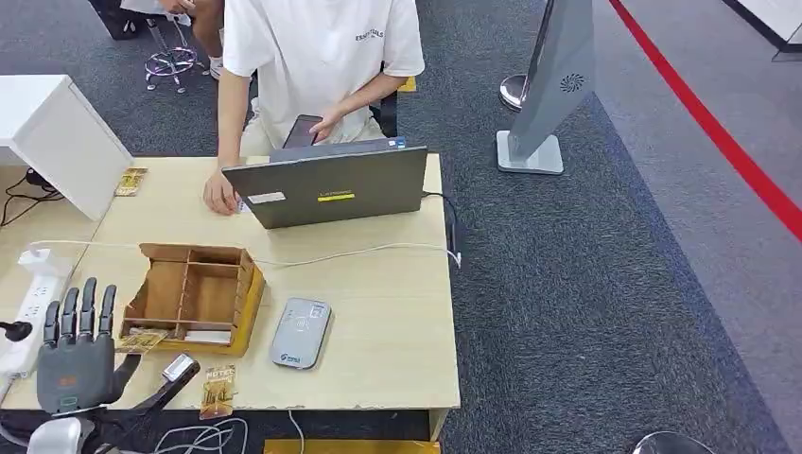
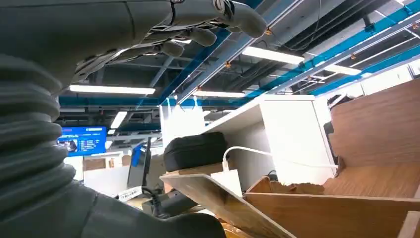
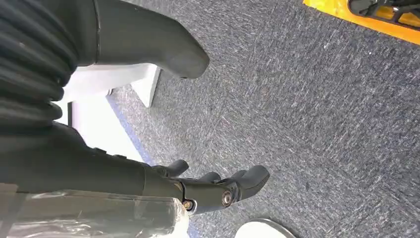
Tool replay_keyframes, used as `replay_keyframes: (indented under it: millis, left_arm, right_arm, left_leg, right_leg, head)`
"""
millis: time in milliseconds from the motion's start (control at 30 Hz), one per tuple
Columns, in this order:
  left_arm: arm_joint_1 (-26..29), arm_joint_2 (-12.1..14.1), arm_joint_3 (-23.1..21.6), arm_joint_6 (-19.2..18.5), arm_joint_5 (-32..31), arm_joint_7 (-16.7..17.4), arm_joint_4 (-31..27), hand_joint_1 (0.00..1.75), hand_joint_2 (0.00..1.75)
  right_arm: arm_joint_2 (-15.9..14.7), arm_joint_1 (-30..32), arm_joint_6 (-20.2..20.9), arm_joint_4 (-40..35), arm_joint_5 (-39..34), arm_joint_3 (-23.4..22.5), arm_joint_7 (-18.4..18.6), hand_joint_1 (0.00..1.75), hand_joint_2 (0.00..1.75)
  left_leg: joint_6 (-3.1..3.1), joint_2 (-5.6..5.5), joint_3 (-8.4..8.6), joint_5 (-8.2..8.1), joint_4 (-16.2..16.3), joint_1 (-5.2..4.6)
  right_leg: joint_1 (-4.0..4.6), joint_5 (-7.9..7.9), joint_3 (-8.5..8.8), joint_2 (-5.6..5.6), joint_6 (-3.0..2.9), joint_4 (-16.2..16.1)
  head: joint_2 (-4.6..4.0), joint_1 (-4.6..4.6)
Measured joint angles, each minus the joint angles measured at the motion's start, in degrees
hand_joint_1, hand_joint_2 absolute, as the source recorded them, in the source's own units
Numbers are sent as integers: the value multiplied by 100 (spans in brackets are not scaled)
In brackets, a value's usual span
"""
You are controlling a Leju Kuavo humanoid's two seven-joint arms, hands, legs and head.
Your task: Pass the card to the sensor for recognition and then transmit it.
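Observation:
A yellow patterned card (image 1: 217, 391) lies at the table's front edge. Just beyond it to the right sits the grey card sensor (image 1: 301, 332). My left hand (image 1: 76, 345) is raised at the table's front left corner, palm away, fingers spread upward, thumb pointing toward the card, holding nothing. In the left wrist view the fingers (image 2: 163, 34) reach out with nothing in them beside the wooden box (image 2: 346, 198). My right hand (image 3: 208, 186) hangs over grey carpet, its fingers loosely bent and apart from the thumb (image 3: 148, 39), with nothing in it.
A compartmented wooden box (image 1: 194, 295) stands left of the sensor, with another card (image 1: 142, 339) at its front. A person sits behind a grey laptop (image 1: 331, 184), hand on the table. A white cable (image 1: 359, 252) crosses the table. A power strip (image 1: 28, 303) lies at the left.

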Motion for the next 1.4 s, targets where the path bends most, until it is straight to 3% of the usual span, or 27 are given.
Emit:
replay_keyframes:
  millis: [633,1133,1233,1400]
  left_arm:
    - [-4,90,-15,0,361,-304,293,175,175]
    - [-12,94,-15,2,400,-308,383,175,175]
    - [-24,159,-87,2,599,-186,428,175,175]
    - [-102,160,-85,2,516,-363,575,175,175]
  right_arm:
    - [0,0,-2,9,0,0,-7,0,175]
    - [0,0,-2,9,0,0,-9,0,175]
    - [0,1,0,9,17,-2,-9,0,175]
    - [-2,0,-2,9,17,-2,-9,0,175]
  left_leg:
    - [0,-1,0,0,0,0]
    - [0,-1,0,0,0,0]
    - [0,1,0,0,0,0]
    - [0,-3,0,0,0,0]
  right_leg:
    - [0,0,0,0,0,0]
    - [0,0,0,0,0,0]
    - [0,0,-1,1,0,0]
    - [0,0,1,-1,0,0]
  head:
    - [0,0]
    - [0,0]
    - [0,0]
    - [0,0]
